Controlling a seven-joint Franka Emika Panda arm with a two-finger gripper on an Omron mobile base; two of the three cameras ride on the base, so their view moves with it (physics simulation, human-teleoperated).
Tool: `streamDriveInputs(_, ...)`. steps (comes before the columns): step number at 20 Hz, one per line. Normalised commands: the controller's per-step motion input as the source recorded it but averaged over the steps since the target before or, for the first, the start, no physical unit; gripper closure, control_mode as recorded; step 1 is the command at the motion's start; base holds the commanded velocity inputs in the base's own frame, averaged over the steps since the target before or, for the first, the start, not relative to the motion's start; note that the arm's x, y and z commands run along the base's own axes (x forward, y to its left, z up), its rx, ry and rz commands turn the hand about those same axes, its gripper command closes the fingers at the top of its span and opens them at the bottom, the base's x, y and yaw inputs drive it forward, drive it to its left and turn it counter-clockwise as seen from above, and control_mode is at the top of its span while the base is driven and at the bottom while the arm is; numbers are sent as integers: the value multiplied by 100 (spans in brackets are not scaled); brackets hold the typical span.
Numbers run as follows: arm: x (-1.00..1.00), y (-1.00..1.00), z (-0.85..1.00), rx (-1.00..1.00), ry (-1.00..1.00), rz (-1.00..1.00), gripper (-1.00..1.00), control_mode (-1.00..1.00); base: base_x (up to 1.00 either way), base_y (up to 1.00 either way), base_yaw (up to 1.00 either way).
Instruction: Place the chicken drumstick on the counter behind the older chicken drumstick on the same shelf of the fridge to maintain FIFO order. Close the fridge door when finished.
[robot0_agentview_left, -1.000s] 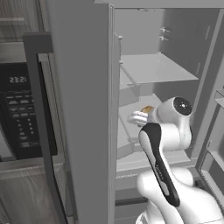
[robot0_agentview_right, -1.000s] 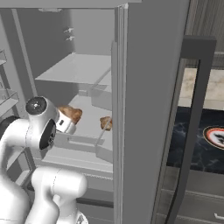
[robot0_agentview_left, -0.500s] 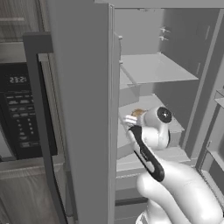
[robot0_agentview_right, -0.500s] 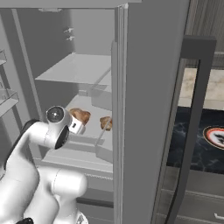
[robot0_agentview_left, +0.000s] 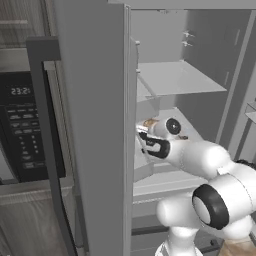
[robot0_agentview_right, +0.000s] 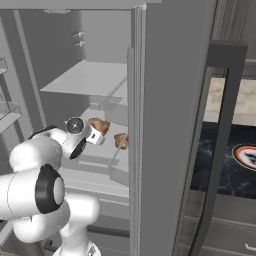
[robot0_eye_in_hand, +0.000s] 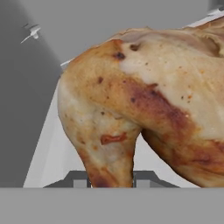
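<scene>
My gripper (robot0_agentview_right: 98, 131) is inside the open fridge (robot0_agentview_right: 85, 80), shut on the chicken drumstick (robot0_agentview_right: 99, 124), a lumpy golden-brown piece held over the middle shelf (robot0_agentview_left: 172, 120). In the hand view this drumstick (robot0_eye_in_hand: 131, 109) sits large between the two dark fingertips (robot0_eye_in_hand: 81, 181). The left base view has the gripper (robot0_agentview_left: 146, 128) with the drumstick (robot0_agentview_left: 149, 123) just past the door's edge. The older chicken drumstick (robot0_agentview_right: 121, 141) lies on the same shelf, a little right of the held one and nearer the shelf's front. The black marble counter (robot0_agentview_right: 220, 150) lies right of the fridge.
Grey fridge doors (robot0_agentview_left: 90, 125) (robot0_agentview_right: 170, 120) stand open on both sides, with long dark handles (robot0_agentview_right: 220, 140). Door bins (robot0_agentview_left: 250, 115) line the right door's inside. An upper shelf (robot0_agentview_left: 177, 80) hangs above the hand. A microwave (robot0_agentview_left: 22, 125) sits left; a round plate (robot0_agentview_right: 247, 156) rests on the counter.
The arm has stretched forward and lower, carrying the drumstick deeper into the fridge and closer to the older drumstick. The grip has stayed shut.
</scene>
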Motion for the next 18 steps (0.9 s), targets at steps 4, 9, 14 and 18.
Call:
streamDriveInputs(4,69,10,0,0,2,0,100,-100,0,0,0)
streamDriveInputs(9,62,6,-1,0,3,0,100,-100,0,0,0)
streamDriveInputs(14,62,0,-4,-1,3,0,100,-100,0,0,0)
streamDriveInputs(18,70,0,-2,-1,0,0,100,-100,0,0,0)
